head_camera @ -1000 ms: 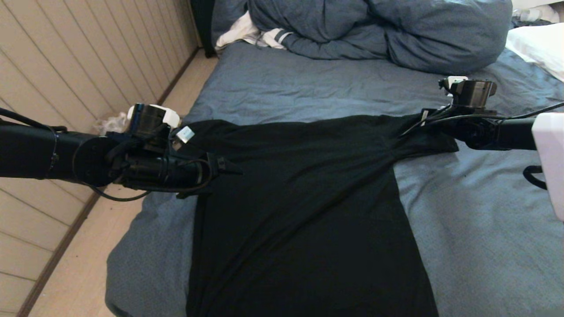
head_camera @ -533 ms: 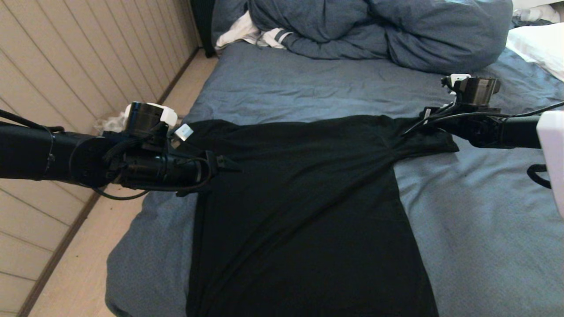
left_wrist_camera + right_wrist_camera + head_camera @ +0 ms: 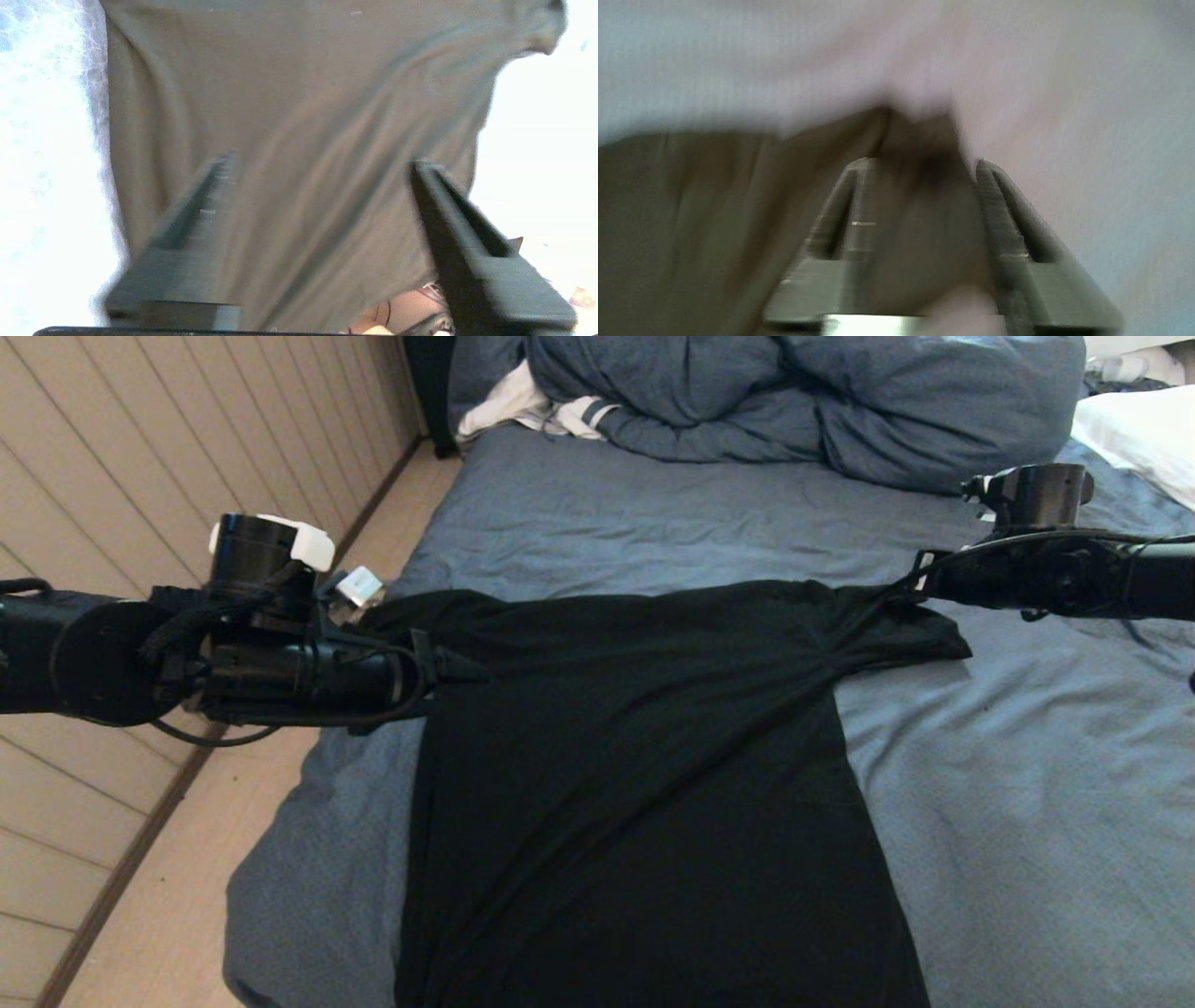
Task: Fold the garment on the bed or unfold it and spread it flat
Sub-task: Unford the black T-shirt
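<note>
Head view: both pincers (left (image 3: 467,669), right (image 3: 920,583)) higher, garment (image 3: 644,775) unmoved.

Beige panelled wall (image 3: 140,457) at left, pale floor (image 3: 177,896) beside it — skirting between

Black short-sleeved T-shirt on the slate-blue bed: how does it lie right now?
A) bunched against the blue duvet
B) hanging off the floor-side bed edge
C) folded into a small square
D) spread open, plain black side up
D: the black short-sleeved T-shirt lies spread across the slate-blue bed, sleeves out to both sides, with no print showing.
</note>
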